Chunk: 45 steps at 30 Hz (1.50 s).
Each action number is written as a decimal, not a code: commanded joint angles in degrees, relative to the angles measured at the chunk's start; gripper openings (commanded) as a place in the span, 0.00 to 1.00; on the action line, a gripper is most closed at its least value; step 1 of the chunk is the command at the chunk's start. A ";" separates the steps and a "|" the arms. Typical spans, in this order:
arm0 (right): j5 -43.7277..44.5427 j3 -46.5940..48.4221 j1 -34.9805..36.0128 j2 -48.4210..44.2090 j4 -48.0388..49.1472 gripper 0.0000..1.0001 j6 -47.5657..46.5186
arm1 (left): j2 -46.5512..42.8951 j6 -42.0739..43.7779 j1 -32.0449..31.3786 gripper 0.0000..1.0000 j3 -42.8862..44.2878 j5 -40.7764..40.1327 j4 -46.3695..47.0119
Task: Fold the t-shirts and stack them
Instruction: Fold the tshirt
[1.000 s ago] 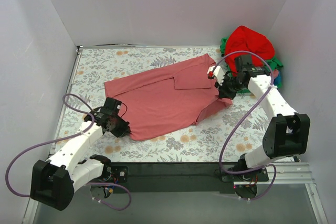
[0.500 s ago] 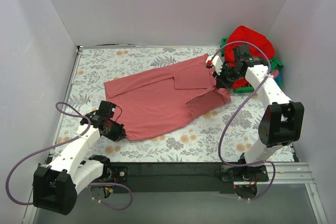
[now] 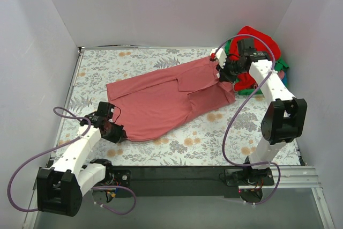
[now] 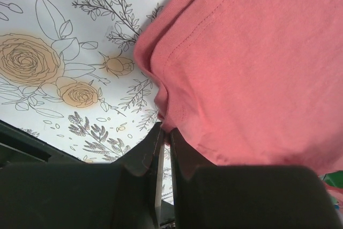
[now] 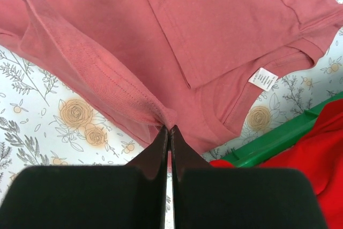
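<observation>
- Over the last second the right hand [image 3: 221, 71] has swung from the shirt's near right edge up to its far right corner, drawing the cloth along. The left hand [image 3: 119, 133] has slid slightly left and nearer.
- The right hand's fingers are together, clamped on a bunched fold of the pink shirt [image 3: 161, 100].
- The left hand's fingers are almost together, pinching the shirt's near left corner low over the desk [image 3: 230, 138].
- The pink shirt lies slantwise across the middle of the desk, stretched between the two hands. Its right part is doubled back onto itself.
- In the right wrist view a white label [image 5: 262, 79] shows inside the collar, just beyond the pinched fold.
- Just right of the right hand, at the far right corner, stands a green basket [image 5: 270, 139] with a red shirt [image 3: 260, 38] heaped in it.
- The desk carries a floral cloth.
</observation>
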 commanded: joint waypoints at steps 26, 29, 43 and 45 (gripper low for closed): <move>-0.90 13.53 0.10 8.18 4.83 0.01 5.29 | 10.92 2.16 6.66 0.00 8.80 2.12 6.82; -0.82 14.32 0.10 8.79 5.09 0.01 5.82 | 11.36 2.77 7.19 0.00 9.42 1.95 6.73; 0.59 18.81 0.10 11.87 6.76 0.01 8.10 | 11.28 4.53 8.95 0.00 10.38 1.51 6.73; 1.12 19.16 0.10 12.48 6.85 0.01 8.37 | 11.10 4.62 10.78 0.00 10.30 1.07 6.56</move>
